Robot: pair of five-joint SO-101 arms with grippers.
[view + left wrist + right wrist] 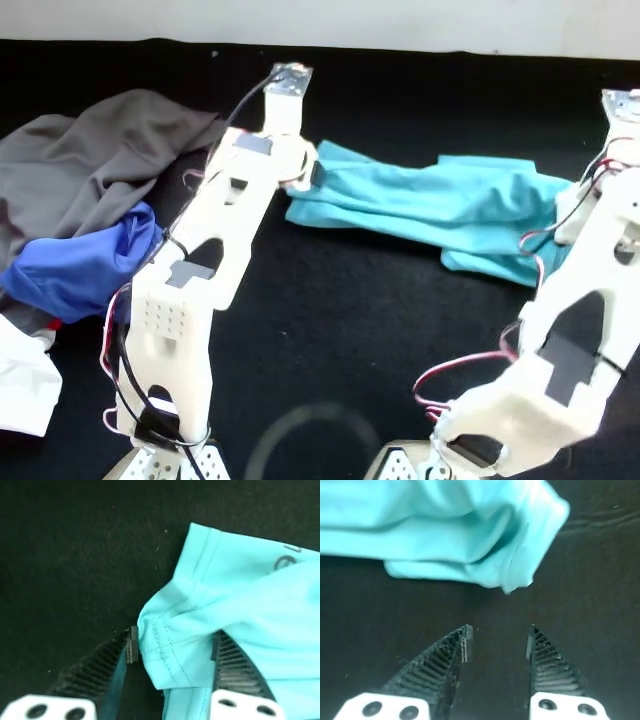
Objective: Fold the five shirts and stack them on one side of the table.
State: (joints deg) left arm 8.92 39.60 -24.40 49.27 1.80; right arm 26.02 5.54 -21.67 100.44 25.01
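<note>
Teal shirt (430, 205) lies rumpled across the worktop (330, 300) between the arms. Left tool (172, 647): jaws apart, straddling a bunched hem corner. Right tool (497, 635): jaws apart over bare worktop, just short of the other end.

Risks: left pinches one layer and it slips; right closes on nothing.

High view adds the grey shirt (80, 160) and blue shirt (80, 265) piled aside. Wrist views add the jaw gaps.

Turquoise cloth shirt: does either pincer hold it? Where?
Neither: left pincer open around hemmed corner of the turquoise cloth shirt; right pincer open, short of it.

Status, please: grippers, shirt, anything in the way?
Left gripper open, astride corner of teal shirt. Right gripper open over bare table, short of the shirt. Shirt pile off to one side, nothing blocking.
</note>
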